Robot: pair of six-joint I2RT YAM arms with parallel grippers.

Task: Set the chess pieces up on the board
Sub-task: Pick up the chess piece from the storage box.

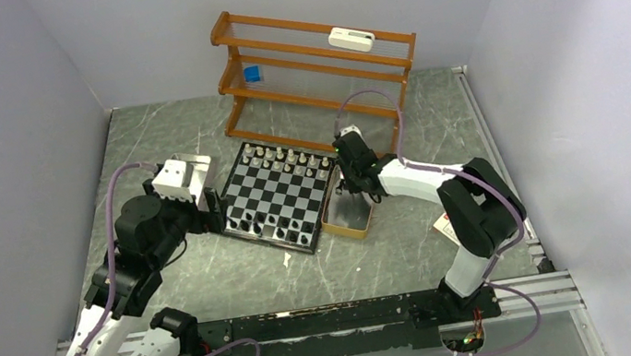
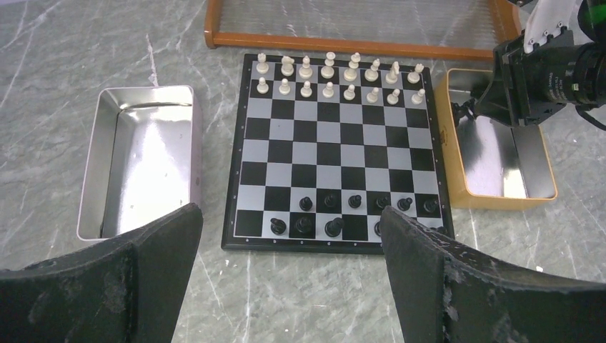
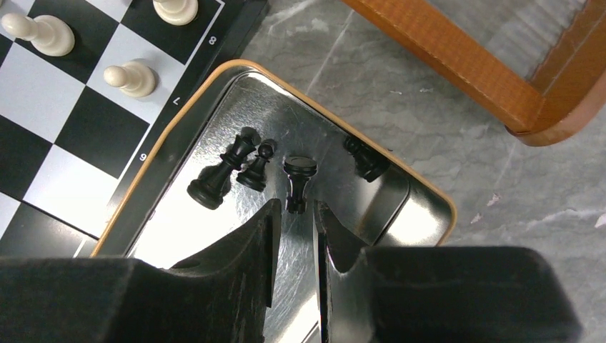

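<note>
Right gripper (image 3: 296,209) is down in the tan-rimmed tin (image 3: 427,191), beside the board (image 2: 336,146). A black piece (image 3: 299,179) lies dead ahead, its long axis in line with the fingers and its narrow end in the slot. Jaws are nearly closed; can't tell if they're clamped on it. Left gripper (image 2: 289,218) is wide open, empty, and farther off.

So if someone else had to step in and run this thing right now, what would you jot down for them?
Left gripper: jaws wide open, holding nothing, hovering by the edge of the board.
Right gripper: jaws part open around the end of a flat-topped black piece lying in the tan-rimmed tin beside the board.
Done: the white pieces fill both their rows. Some standing black pieces are on the opposite two rows, a few hidden by a finger.
Left: close on the piece between the jaws, lift it out and place it, then the three other black pieces in the tin.
</note>
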